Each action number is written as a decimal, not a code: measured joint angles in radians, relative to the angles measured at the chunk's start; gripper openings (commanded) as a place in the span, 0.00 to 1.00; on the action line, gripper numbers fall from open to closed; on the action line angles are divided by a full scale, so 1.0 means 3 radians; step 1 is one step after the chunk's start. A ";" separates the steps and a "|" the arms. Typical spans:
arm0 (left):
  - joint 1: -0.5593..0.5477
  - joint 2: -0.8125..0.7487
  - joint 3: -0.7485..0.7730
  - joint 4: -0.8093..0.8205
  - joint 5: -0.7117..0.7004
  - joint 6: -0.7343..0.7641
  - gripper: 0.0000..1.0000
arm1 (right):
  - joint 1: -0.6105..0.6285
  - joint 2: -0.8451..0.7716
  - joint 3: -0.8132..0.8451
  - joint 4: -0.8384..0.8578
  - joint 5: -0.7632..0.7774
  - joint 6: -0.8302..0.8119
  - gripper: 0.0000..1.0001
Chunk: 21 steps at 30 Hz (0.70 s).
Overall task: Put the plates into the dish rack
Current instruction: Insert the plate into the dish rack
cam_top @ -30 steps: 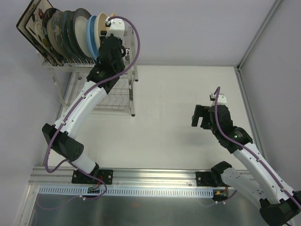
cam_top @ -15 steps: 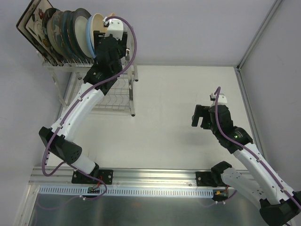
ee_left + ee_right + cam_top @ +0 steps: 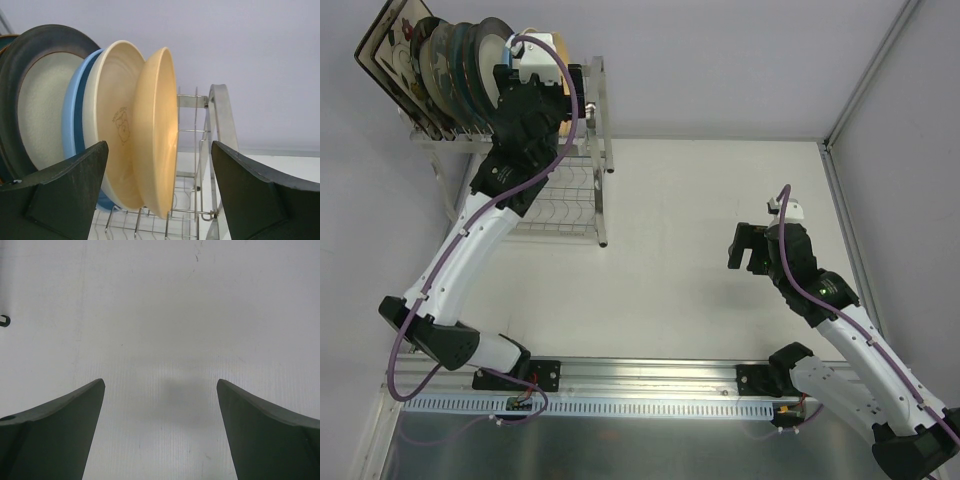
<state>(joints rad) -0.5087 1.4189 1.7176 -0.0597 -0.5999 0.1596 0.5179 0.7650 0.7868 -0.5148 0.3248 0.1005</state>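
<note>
Several plates (image 3: 100, 125) stand on edge in the upper tier of the dish rack (image 3: 220, 107), a pale yellow plate (image 3: 157, 120) outermost. Left gripper (image 3: 159, 150) faces that row at the rack, fingers spread wide, touching none. Right gripper (image 3: 160, 385) hangs well right of the rack, fingers apart, over the table (image 3: 160, 315)

The left arm (image 3: 470, 240) is stretched far forward from its base toward the far left corner, with the elbow swung out to the left. The left gripper (image 3: 520, 85) is held roughly level at its end, its jaws spread wide with nothing clamped between them. The right arm (image 3: 840, 320) is kept folded on the right side. The right gripper (image 3: 747, 250) is pointed downward, its jaws fully parted and empty.
</note>
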 measured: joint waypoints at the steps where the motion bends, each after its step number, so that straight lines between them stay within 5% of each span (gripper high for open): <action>1: 0.0000 -0.0015 -0.0005 0.0000 0.0052 -0.0031 0.86 | -0.0001 0.0000 0.0000 0.0000 -0.0001 0.0001 1.00; 21: 0.0000 -0.0762 -0.0231 -0.0052 0.0862 -0.0455 0.99 | -0.0004 -0.0216 0.0128 -0.0256 0.0100 -0.0029 1.00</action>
<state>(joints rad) -0.5087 1.1904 1.6482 -0.0753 -0.3412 0.0231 0.5167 0.7002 0.8253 -0.5915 0.3550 0.0917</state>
